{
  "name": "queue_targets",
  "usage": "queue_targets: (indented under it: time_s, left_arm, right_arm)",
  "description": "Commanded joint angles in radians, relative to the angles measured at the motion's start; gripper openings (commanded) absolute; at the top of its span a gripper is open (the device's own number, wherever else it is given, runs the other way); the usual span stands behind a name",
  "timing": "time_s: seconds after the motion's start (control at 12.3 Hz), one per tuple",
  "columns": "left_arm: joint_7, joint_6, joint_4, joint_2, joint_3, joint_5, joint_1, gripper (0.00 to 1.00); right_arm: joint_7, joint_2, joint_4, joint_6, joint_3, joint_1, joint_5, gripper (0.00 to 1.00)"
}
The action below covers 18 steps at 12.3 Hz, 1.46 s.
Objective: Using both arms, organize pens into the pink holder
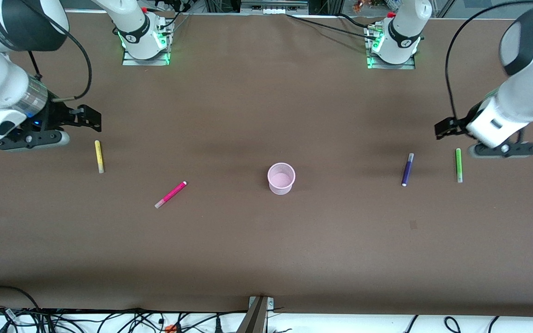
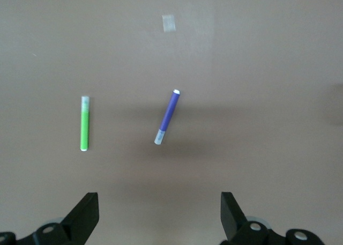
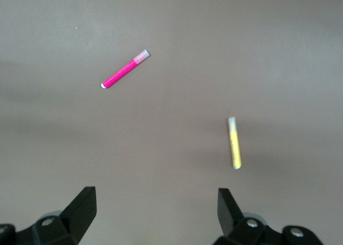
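The small pale pink round plastic cup [image 1: 281, 178] is standing upright on the brown table [image 1: 266, 249], midway between the two arms' ends, and nothing is lying inside it. It serves as the landmark here.

Nearest the front camera, the slim magenta marker pen [image 1: 170, 194] is lying flat and slanted toward the right arm's end of the table from the cup, slightly nearer the camera than the cup and well apart from it.

Toward the left arm's end, the slim purple marker pen [image 1: 407, 169] is lying at about the cup's depth, well apart from it. The slim green marker pen [image 1: 458, 165] is lying just past the purple one, still closer to that end, the two apart and roughly parallel.

The slim yellow marker pen [image 1: 99, 156] is lying slightly farther from the camera than the cup, out toward the right arm's end, past the magenta pen.

The black two-finger right gripper [image 1: 91, 118] is hanging over the table beside the yellow pen, its fingers spread wide and holding nothing. The black two-finger left gripper [image 1: 443, 128] is hanging over the table near the green and purple pens, its fingers likewise spread wide and empty.
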Motion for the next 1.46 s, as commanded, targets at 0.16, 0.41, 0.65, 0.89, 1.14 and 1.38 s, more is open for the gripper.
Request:
queue_targets:
  time_s: [0.16,0.41,0.65,0.89,1.14,1.38]
  left_arm:
    - [0.023,0.084,0.016,0.148,-0.002,-0.009,-0.001,1.0]
    - [0.032,0.288,-0.123,0.156,-0.016,-0.006,-0.003,1.0]
    - [0.118,0.525,-0.284,0.156,-0.018,0.075,0.002,1.0]
    - [0.283,0.788,-0.412,0.193,-0.018,0.077,0.02,1.0]
    - [0.409,0.841,-0.389,0.265,-0.018,0.077,0.059,1.0]
    - [0.417,0.841,-0.345,0.326,-0.018,0.077,0.059,0.91]
  right_arm:
    - [0.412,0.085,-0.088,0.117,0.012,0.054,0.056,1.0]
    - [0.558,0.145,-0.21,0.32,0.012,0.074,0.095,1.0]
    - [0.624,0.258,-0.229,0.494,0.012,0.106,0.16,1.0]
    - [0.698,0.373,-0.227,0.669,0.012,0.145,0.163,1.0]
    - [0.699,0.451,-0.214,0.79,0.014,0.168,0.191,0.99]
    - [0.698,0.507,-0.194,0.843,0.014,0.168,0.192,0.88]
